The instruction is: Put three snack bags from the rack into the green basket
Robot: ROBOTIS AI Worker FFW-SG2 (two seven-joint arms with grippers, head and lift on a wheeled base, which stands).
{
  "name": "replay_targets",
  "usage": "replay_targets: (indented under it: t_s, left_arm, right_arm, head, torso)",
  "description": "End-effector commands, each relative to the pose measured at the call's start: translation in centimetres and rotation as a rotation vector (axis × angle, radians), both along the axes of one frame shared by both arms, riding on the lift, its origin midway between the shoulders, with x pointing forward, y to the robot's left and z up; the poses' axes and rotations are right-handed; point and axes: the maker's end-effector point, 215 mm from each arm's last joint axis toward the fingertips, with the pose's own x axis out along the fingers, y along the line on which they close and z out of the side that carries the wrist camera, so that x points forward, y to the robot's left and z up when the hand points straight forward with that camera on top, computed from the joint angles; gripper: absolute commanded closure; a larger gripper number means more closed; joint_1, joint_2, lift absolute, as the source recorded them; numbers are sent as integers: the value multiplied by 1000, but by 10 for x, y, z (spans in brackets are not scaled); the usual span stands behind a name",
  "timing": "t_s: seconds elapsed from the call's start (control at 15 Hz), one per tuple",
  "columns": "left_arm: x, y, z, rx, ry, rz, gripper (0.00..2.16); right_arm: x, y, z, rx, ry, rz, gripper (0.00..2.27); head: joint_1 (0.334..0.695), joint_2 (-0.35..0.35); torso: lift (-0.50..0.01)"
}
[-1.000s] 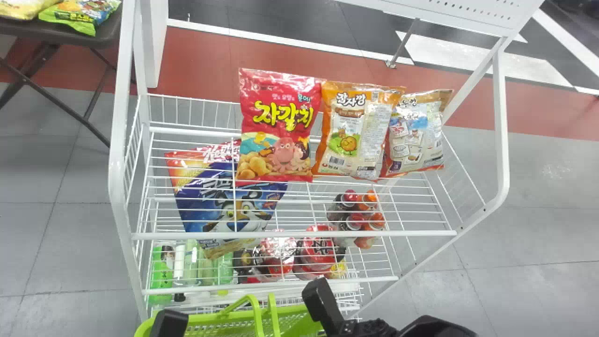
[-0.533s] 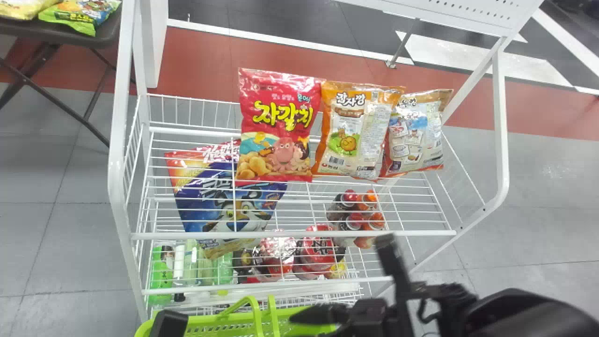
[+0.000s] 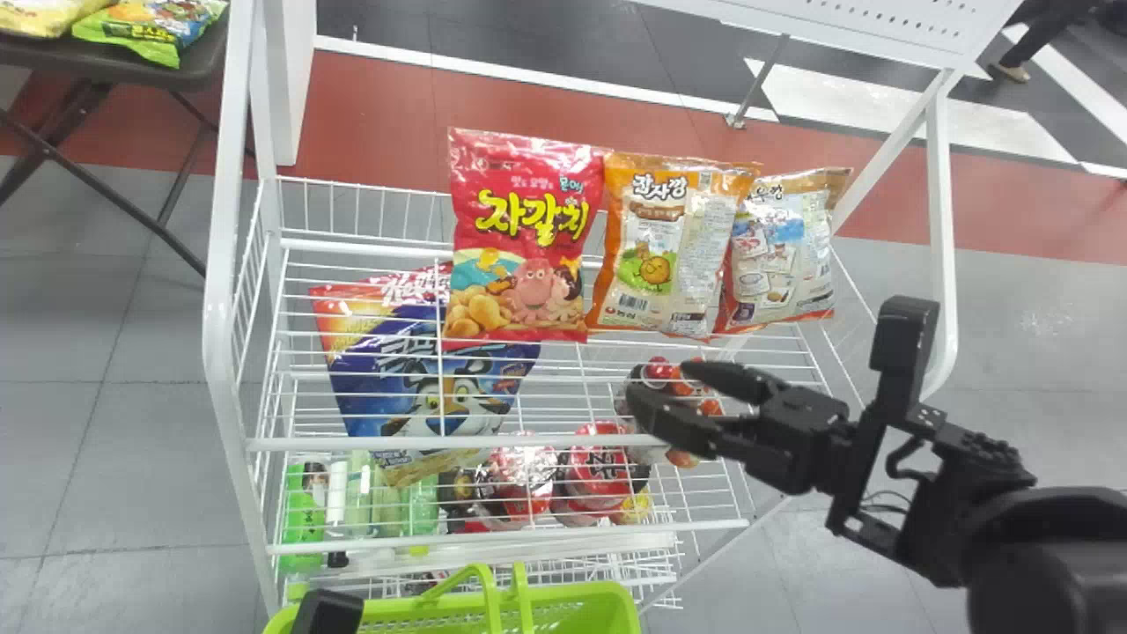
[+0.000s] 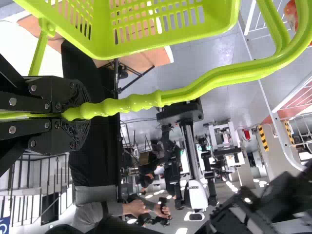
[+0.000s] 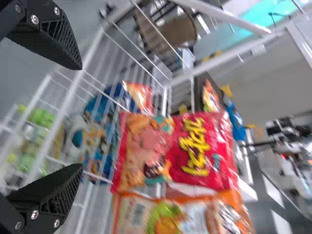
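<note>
bags [image 3: 519,238] on rack [image 3: 218,343], basket [image 3: 577,608] before

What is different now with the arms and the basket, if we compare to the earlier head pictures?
The right gripper rose from beside the green basket and swung rightward, up to the rack's front; it holds nothing now. The basket shifted very slightly toward the robot. The red bag, orange bag and rightmost bag stayed on the rack.

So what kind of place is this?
Likely a mock shop in a robotics lab or show hall: snack bags on a wire rack, a green shopping basket, and robot-like machines standing behind.
</note>
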Motion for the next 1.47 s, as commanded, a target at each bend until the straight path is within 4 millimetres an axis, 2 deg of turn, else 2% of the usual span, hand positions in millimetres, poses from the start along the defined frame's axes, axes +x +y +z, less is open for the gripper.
replay_targets:
  t_s: [0.0,0.13,0.33,0.6,0.87,1.07,1.4]
  left_arm:
    - [-1,-2,0,1,-1,-4,1413]
    - [-4,-2,0,1,2,-5,1413]
    - [-5,-3,0,2,3,-6,1413]
    - [-5,-3,-2,7,1,-7,1413]
    - [-7,-3,-1,5,5,-10,1413]
    - [-6,-4,0,1,4,-12,1413]
    - [-7,-7,0,0,1,-24,1413]
  right_arm:
    - [29,-1,12,-29,-153,-58,110]
    - [51,-18,15,-56,-229,-158,113]
    - [80,-43,9,-104,-256,-290,113]
    - [114,-50,7,-131,-298,-340,113]
    - [128,-47,-1,-161,-313,-369,113]
    - [135,-60,-10,-197,-313,-420,113]
    - [146,-67,-21,-210,-294,-415,232]
  head:
    - [695,-350]
    - [695,-350]
    - [695,-350]
    - [695,-350]
    - [695,-350]
    - [695,-350]
    - [695,-350]
  torso:
    - [0]
    - [0]
    - [0]
    - [0]
    - [0]
    - [0]
    - [0]
